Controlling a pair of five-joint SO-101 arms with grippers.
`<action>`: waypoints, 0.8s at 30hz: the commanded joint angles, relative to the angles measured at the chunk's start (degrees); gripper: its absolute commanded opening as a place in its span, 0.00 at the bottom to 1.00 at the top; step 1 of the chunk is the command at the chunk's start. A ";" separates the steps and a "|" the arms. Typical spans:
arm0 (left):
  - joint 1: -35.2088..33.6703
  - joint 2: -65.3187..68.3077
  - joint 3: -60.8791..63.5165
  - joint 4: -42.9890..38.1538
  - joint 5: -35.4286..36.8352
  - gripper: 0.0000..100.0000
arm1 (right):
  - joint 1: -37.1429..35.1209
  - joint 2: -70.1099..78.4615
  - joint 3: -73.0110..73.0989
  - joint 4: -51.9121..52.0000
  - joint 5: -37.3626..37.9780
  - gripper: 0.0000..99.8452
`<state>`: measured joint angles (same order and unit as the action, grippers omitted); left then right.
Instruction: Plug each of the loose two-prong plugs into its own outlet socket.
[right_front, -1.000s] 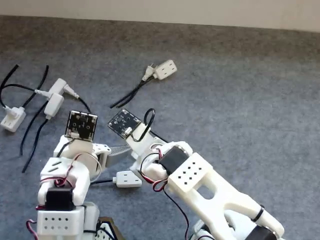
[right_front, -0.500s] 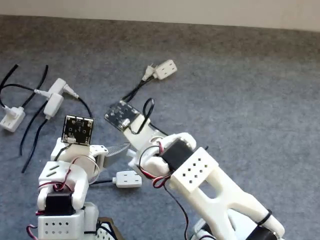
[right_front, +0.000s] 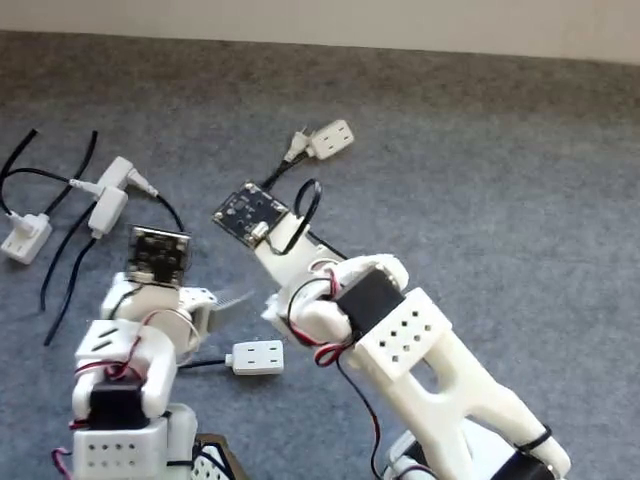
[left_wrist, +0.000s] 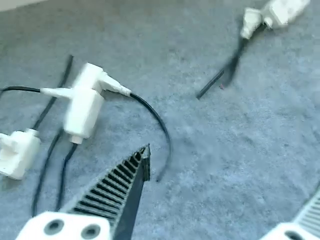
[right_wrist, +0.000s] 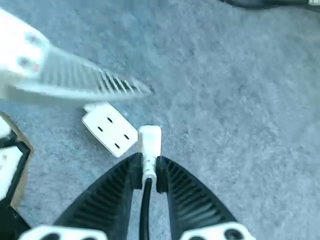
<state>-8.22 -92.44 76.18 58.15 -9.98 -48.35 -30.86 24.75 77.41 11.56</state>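
Clamping a white plug (right_wrist: 149, 140) between its fingers, the right gripper (right_wrist: 147, 167) hangs just beside a white socket block (right_wrist: 110, 129) on grey carpet (right_wrist: 240, 100); the left gripper (left_wrist: 230, 177) gapes wide apart.

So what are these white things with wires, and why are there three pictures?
Those are two small white robot arms, a left arm and a right arm, standing on a grey carpet. One picture looks down from above. The other two come from tiny cameras on each arm's wrist. The right arm's black ribbed fingers pinch a small white plug on a black cord, close to a flat white outlet block with little slots. The left arm's fingers are wide open and hold nothing. Farther off lie white plug pieces with black cords and another white outlet block.
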 joint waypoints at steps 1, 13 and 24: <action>0.57 5.58 -12.18 6.33 0.35 0.47 | 2.95 3.56 -0.13 1.36 0.70 0.01; -11.38 68.88 -68.97 19.16 0.09 0.47 | 2.86 15.16 -9.36 6.73 -8.26 0.01; -31.34 112.84 -119.43 36.48 -3.08 0.47 | -3.91 27.74 -19.12 9.27 -28.92 0.01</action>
<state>-36.00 14.20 -29.67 92.00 -10.07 -48.79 -3.87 8.84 86.20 -11.56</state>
